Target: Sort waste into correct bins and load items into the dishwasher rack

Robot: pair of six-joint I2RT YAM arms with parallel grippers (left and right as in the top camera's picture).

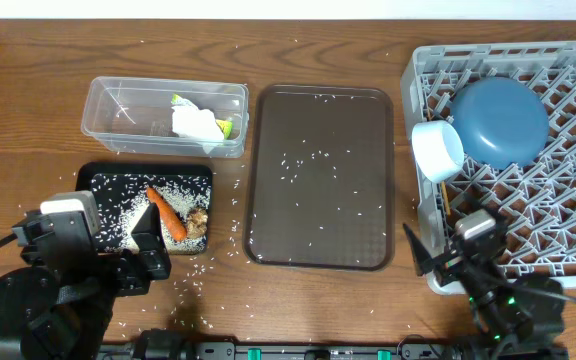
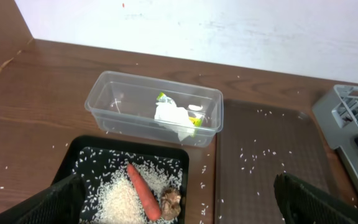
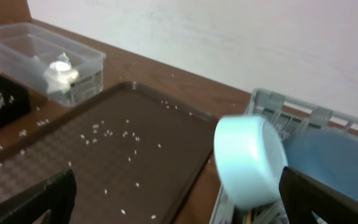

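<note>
Near the wooden table's (image 1: 28,100) front edge, left gripper (image 2: 176,183) and right gripper (image 3: 178,177) hang wide open, empty, sorting seemingly near done; scattered white rice grains (image 1: 318,155) on the rectangular brown plastic tray (image 1: 363,120) likely need clearing next.

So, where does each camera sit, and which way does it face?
Overhead: above the table, straight down on clear tub, black tray, brown tray, rack; left arm and right arm at bottom.
Left wrist: on the left arm, facing the wall over black tray, clear tub; left gripper's fingers in bottom corners.
Right wrist: on the right arm, facing brown tray and rack; right gripper's fingers likewise.
Shared by both wrists: clear tub, brown tray.
</note>
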